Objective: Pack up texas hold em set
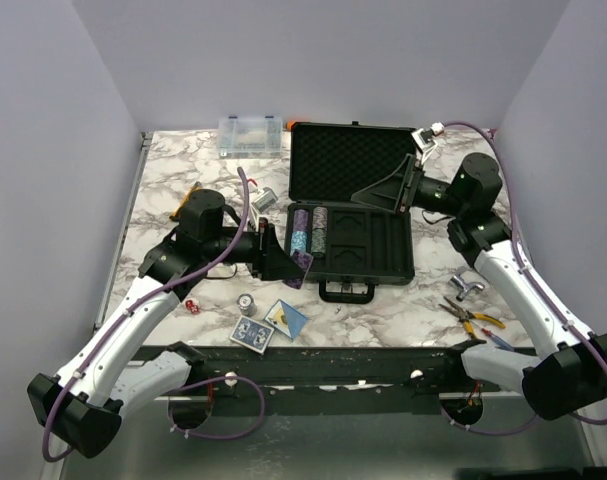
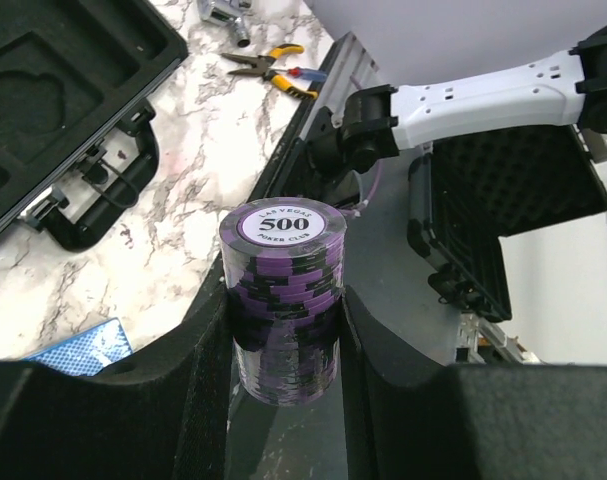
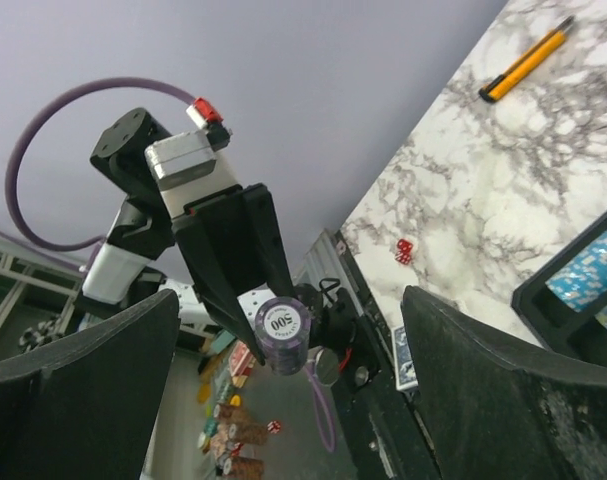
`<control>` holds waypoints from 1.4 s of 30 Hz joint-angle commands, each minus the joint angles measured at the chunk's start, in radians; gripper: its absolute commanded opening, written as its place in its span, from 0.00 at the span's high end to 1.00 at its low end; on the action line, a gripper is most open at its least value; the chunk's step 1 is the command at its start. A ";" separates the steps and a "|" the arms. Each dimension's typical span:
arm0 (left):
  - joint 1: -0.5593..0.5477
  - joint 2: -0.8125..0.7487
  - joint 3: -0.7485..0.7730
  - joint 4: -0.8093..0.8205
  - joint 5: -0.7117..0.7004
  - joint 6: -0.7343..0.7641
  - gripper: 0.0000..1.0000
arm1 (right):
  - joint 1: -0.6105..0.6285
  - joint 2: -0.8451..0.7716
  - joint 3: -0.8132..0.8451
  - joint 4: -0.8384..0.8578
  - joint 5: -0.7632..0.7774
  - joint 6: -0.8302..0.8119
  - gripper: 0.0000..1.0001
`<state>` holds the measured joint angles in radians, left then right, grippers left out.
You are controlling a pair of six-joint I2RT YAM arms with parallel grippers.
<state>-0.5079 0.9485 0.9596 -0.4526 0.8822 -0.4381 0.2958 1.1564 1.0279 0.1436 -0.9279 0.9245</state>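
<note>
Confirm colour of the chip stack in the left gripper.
The chip stack is purple with black edge stripes, white 500 top; clearest in left wrist view.

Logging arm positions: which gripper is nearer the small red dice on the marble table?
Left. The left gripper, holding a purple chip stack, sits right of the red dice; the right gripper is over the black case's lid.

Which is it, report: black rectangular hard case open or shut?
Open: black rectangular hard case has its foam-lined lid swung back, chip stacks showing inside.
</note>
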 commanded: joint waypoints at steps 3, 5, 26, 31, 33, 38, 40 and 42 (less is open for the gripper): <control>-0.001 -0.025 0.007 0.121 0.094 -0.050 1.00 | 0.092 -0.008 -0.041 0.121 0.075 0.066 0.06; -0.001 -0.035 0.004 0.129 0.089 -0.054 1.00 | 0.113 -0.012 -0.054 0.135 0.103 0.073 0.06; -0.001 -0.066 0.009 0.192 -0.063 -0.102 1.00 | 0.442 -0.063 -0.091 -0.082 0.574 0.070 0.17; -0.001 -0.051 0.002 0.192 -0.086 -0.091 1.00 | 0.461 -0.044 -0.075 -0.112 0.581 0.065 0.17; -0.001 -0.046 -0.002 0.192 -0.091 -0.088 1.00 | 0.468 -0.031 -0.066 -0.121 0.576 0.058 0.16; -0.001 -0.037 -0.009 0.192 -0.104 -0.085 1.00 | 0.489 -0.001 -0.051 -0.141 0.599 0.063 0.18; -0.001 -0.031 -0.009 0.192 -0.105 -0.084 1.00 | 0.501 0.008 -0.045 -0.142 0.607 0.064 0.19; -0.002 -0.024 -0.010 0.194 -0.107 -0.082 1.00 | 0.510 0.016 -0.042 -0.138 0.613 0.062 0.20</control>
<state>-0.5079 0.9215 0.9504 -0.3317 0.7906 -0.5297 0.7826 1.1534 0.9478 0.0345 -0.3531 0.9947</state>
